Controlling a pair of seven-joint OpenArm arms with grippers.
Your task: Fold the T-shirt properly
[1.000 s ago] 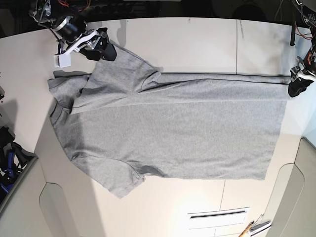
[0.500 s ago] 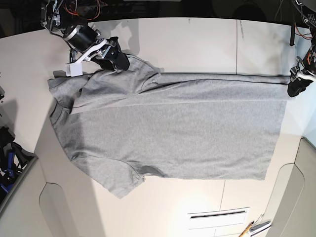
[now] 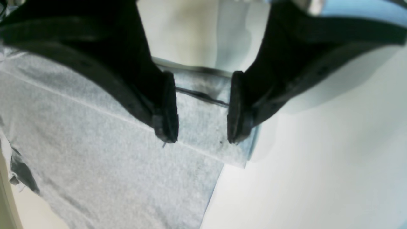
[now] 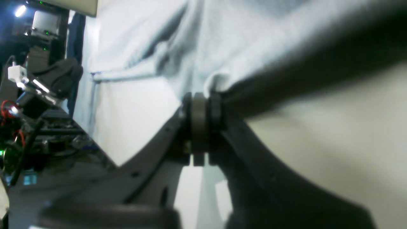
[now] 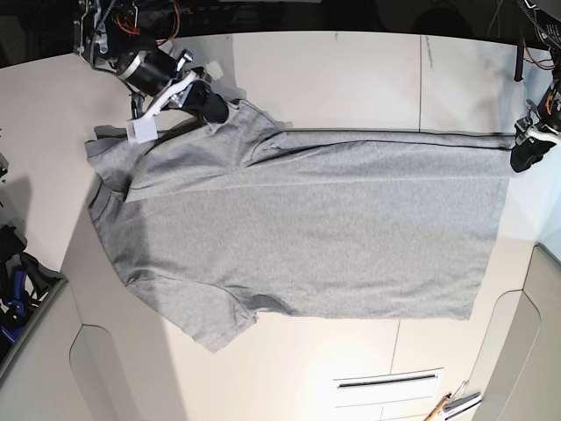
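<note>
The grey T-shirt (image 5: 307, 228) lies with its far side folded over on the white table (image 5: 351, 70), plain side up, collar to the left and hem to the right. My right gripper (image 5: 219, 112) sits at the far sleeve's edge. In the right wrist view its pads are pressed together (image 4: 201, 95), with a pucker of the T-shirt (image 4: 254, 38) caught at the tips. My left gripper (image 5: 523, 160) stands at the far hem corner. In the left wrist view it is open (image 3: 201, 133), one fingertip (image 3: 165, 127) on the T-shirt (image 3: 95, 152) and the other at the hem's edge.
Table panel seams run near the right and front edges. A slot and some pens (image 5: 451, 403) lie at the front right. Dark blue gear (image 5: 17, 281) sits off the table's left side. Cables and electronics crowd the far left corner (image 5: 114, 17).
My right gripper has moved right and down onto the far sleeve's edge and closed there. The left gripper and the shirt's body have not moved.
</note>
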